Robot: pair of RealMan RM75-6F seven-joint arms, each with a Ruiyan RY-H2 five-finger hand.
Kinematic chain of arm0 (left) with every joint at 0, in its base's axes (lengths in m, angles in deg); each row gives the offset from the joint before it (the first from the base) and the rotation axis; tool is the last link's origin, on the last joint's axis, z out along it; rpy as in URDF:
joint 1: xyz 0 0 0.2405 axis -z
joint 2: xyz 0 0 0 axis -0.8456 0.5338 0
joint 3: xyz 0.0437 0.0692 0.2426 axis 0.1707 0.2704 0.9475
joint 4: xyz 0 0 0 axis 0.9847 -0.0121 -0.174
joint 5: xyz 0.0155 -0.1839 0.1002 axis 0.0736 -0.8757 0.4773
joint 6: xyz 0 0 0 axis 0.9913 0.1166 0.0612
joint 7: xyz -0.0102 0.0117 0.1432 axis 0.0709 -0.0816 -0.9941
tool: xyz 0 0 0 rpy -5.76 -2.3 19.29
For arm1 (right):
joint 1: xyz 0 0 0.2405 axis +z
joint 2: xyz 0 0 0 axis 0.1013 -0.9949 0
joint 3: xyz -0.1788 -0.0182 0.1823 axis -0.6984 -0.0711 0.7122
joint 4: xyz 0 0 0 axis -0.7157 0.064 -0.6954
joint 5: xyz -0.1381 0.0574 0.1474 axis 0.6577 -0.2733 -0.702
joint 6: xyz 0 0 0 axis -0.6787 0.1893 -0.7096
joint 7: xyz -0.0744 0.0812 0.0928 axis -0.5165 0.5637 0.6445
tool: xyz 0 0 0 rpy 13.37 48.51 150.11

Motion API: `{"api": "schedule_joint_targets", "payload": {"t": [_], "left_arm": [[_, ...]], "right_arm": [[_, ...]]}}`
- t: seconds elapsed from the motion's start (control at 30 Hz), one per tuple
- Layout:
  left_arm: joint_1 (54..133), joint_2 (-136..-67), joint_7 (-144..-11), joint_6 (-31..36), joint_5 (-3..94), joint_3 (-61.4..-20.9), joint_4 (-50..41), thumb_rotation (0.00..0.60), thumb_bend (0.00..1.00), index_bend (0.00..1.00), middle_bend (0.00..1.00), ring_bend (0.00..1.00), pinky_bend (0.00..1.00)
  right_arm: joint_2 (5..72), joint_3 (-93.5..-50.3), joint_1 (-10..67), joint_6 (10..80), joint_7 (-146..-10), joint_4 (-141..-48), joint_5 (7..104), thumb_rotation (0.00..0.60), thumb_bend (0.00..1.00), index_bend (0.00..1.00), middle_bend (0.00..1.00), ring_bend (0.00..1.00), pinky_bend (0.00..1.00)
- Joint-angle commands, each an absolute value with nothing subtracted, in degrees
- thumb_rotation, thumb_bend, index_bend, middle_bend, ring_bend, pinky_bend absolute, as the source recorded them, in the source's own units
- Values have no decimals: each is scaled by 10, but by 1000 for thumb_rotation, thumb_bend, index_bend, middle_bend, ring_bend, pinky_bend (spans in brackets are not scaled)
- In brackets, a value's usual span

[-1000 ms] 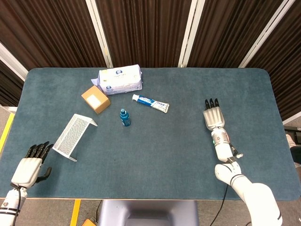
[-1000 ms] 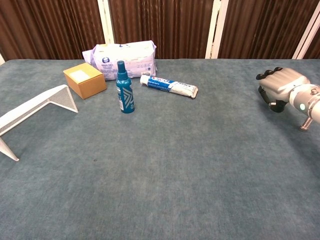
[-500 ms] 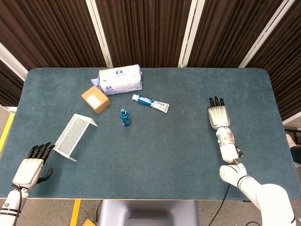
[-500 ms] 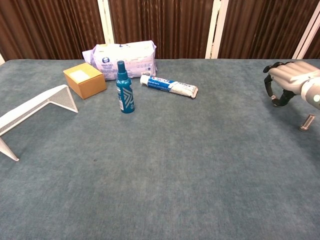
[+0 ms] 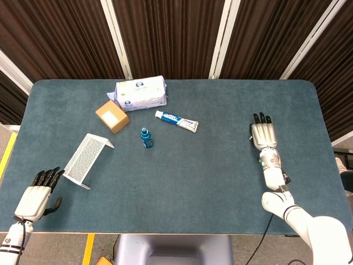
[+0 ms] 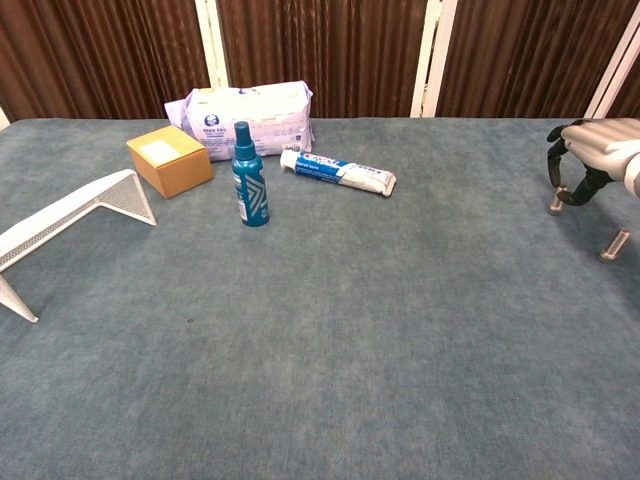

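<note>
Teal felt table point(image 5: 193, 182) is the biggest thing here, and I'm placing everything off the little blue spray bottle point(image 5: 146, 137), which stands upright.

White mesh rack point(image 5: 85, 159) lies left of the bottle, a bit nearer the robot. The pack of wipes point(image 5: 141, 94) sits behind the bottle, at the far edge. The cardboard box point(image 5: 112, 116) is behind the bottle and to its left, just beside the rack's far corner.

Right hand point(image 5: 263, 135) hovers well to the right of the bottle. It's palm down with the fingers curled down, holding nothing but with a fingertip on top of a small metal peg. Left hand point(image 5: 34, 199) is far left of the bottle at the near edge, just beside the rack's near corner. Its fingers are straight and it's empty too.

Toothpaste tube point(image 5: 176, 121) lies flat just right of the bottle and slightly behind it. Small metal pegs aside, it's the closest item to the right hand, though well apart from it.

My take: the tube lies at a slant, so the right hand would do well to turn across it and come down over the middle. It should also steer clear of the bottle, which looks tippy. On the left, the rack probably wants a grip on its folded edge, since the mesh is light and may skate.
</note>
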State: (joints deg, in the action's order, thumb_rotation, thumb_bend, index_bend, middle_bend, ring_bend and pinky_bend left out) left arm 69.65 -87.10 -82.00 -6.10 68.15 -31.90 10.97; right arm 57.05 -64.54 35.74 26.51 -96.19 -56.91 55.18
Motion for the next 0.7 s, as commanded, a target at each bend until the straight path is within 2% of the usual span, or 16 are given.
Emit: {"api": "schedule_joint_targets", "payload": {"t": [0.03, 0.7], "left_arm": [[696, -871, -820, -61, 682, -319, 110, 600, 455, 0, 0, 0, 42], [697, -874, -804, -69, 695, -319, 101, 600, 455, 0, 0, 0, 43]], "right_arm": [[570, -646, 356, 264, -958, -568, 551, 600, 465, 714, 193, 83, 234], [567, -651, 357, 261, -966, -570, 543, 600, 466, 585, 193, 83, 234]]}}
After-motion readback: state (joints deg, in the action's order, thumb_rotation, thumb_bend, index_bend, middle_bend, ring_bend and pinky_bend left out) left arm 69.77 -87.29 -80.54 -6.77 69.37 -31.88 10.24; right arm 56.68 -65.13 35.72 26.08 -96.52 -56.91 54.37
